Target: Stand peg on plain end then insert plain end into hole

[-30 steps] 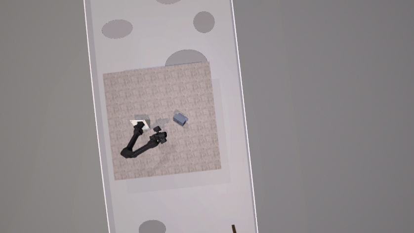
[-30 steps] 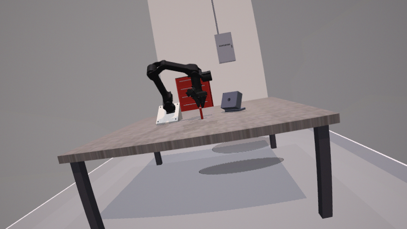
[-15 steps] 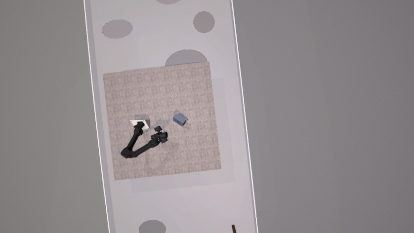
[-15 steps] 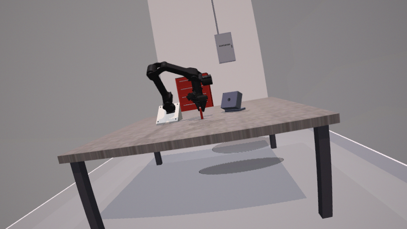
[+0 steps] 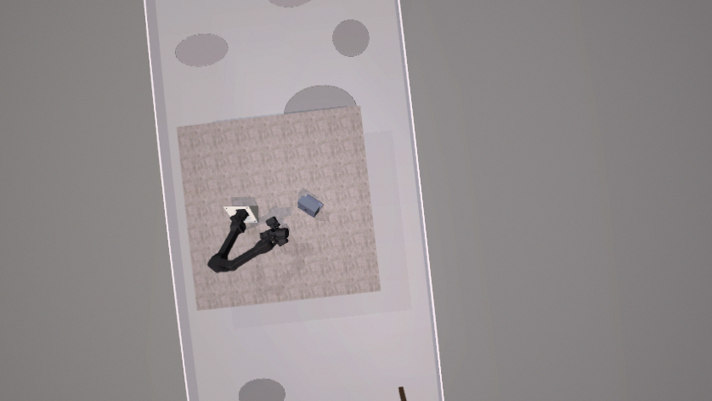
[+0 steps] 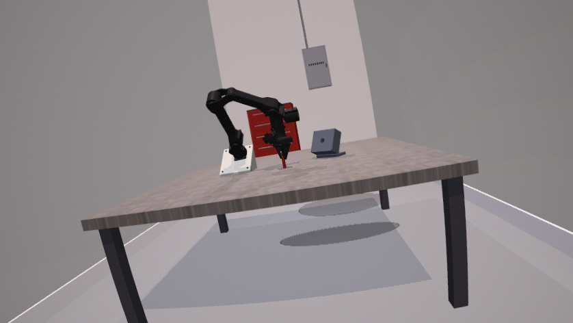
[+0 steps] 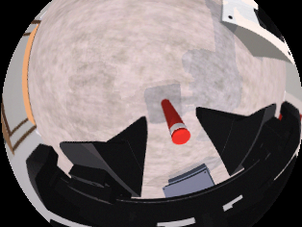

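The red peg [image 6: 284, 161] [image 7: 171, 116] stands upright on the table [image 6: 360, 168] [image 5: 298, 149], in front of the robot base. I can make out its white band. My gripper [image 6: 282, 154] [image 7: 171, 114] [image 5: 274, 231] points straight down over the peg, with one finger on each side of its upper part. In the wrist view a gap shows between each finger and the peg, so the gripper is open around it. From above, the gripper hides the peg. The grey sloped panel [image 6: 325, 141] [image 5: 309, 204] [image 7: 188, 182] stands to the right, its hole [image 6: 321, 140] facing the robot.
The white robot base [image 6: 236, 162] [image 5: 229, 211] stands left of the peg. A red cabinet [image 6: 260, 128] stands behind the table and a grey box [image 6: 316, 66] hangs on the wall.
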Robot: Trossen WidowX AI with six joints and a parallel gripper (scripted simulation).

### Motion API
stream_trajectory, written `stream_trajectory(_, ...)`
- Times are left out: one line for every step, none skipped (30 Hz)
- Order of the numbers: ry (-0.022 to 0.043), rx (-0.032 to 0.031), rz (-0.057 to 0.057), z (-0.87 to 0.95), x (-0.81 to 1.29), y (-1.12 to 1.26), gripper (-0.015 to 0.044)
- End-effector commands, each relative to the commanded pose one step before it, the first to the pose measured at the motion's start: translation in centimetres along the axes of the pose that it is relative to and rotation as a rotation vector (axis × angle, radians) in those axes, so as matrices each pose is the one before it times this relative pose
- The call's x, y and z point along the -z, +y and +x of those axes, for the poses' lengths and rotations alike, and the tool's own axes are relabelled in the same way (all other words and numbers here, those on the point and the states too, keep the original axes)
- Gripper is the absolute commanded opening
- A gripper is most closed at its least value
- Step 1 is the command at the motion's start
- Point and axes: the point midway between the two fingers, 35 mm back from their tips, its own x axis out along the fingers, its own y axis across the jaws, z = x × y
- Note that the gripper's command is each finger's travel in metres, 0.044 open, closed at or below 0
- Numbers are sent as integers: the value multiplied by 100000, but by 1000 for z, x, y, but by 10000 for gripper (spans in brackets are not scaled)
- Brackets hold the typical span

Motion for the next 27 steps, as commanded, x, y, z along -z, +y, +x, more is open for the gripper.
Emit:
stream_trajectory(-80, -68, 186, -16, -12, 18, 177)
stream_trajectory(0, 0, 0, 0, 0, 0, 151)
stream_trajectory(0, 0, 0, 0, 0, 0, 125)
stream_trajectory(0, 0, 0, 0, 0, 0, 99)
stream_trajectory(0, 0, 0, 0, 0, 0, 72)
stream_trajectory(0, 0, 0, 0, 0, 0, 46)
stream_trajectory(0, 0, 0, 0, 0, 0, 20)
stream_trajectory(0, 0, 0, 0, 0, 0, 13)
stream_trajectory(0, 0, 0, 0, 0, 0, 7)
stream_trajectory(0, 0, 0, 0, 0, 0, 0)
stream_trajectory(0, 0, 0, 0, 0, 0, 0)
stream_trajectory(0, 0, 0, 0, 0, 0, 0)
stream_trajectory(0, 0, 0, 0, 0, 0, 0)
stream_trajectory(0, 0, 0, 0, 0, 0, 0)
stream_trajectory(0, 0, 0, 0, 0, 0, 0)
stream_trajectory(10, 14, -5, -63, 12, 0, 0)
stream_trajectory(20, 28, -11, -128, 24, 0, 0)
stream_trajectory(27, 39, -16, -185, 34, 0, 0)
stream_trajectory(32, 48, -21, -243, 41, -1, 0)
stream_trajectory(36, 54, -26, -304, 47, -3, 0)
stream_trajectory(36, 57, -31, -360, 49, -4, 0)
stream_trajectory(31, 52, -33, -390, 46, -5, 0)
stream_trajectory(23, 43, -33, -397, 41, -5, 0)
stream_trajectory(15, 33, -32, -398, 37, -4, 0)
stream_trajectory(7, 21, -29, -374, 31, -3, 0)
stream_trajectory(0, 11, -29, -373, 28, -1, 0)
stream_trajectory(-6, 2, -28, -374, 26, -1, 0)
